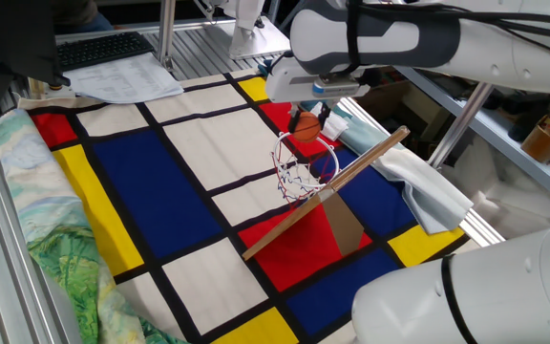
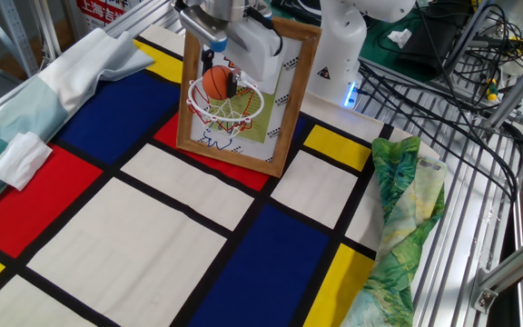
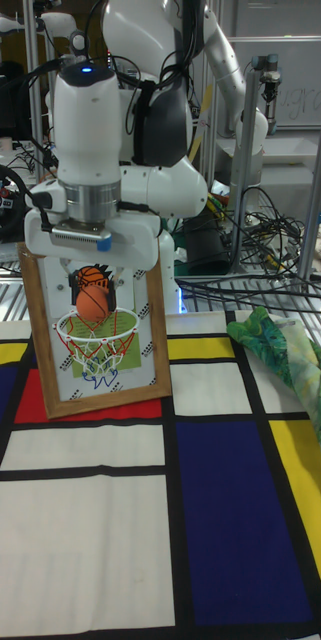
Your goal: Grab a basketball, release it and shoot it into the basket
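Note:
The basketball (image 1: pixel 306 126) (image 2: pixel 217 83) (image 3: pixel 93 298) is a small orange ball with black seams. My gripper (image 1: pixel 306 122) (image 2: pixel 218 80) (image 3: pixel 93 290) is shut on it, a dark finger on each side. It hangs just above the basket's red-and-white ring (image 1: pixel 304 159) (image 2: pixel 229 103) (image 3: pixel 99 326), in front of the wood-framed backboard (image 2: pixel 291 98) (image 3: pixel 159 330). The white net droops under the ring. The board leans on a brown flap behind it.
A checked blue, red, yellow and white cloth (image 1: pixel 160 182) covers the table. A green patterned fabric (image 2: pixel 398 227) lies along one edge, and a pale blue cloth (image 1: pixel 423 191) and a white tissue (image 2: pixel 21 156) along another. Papers (image 1: pixel 122 78) lie at the far end.

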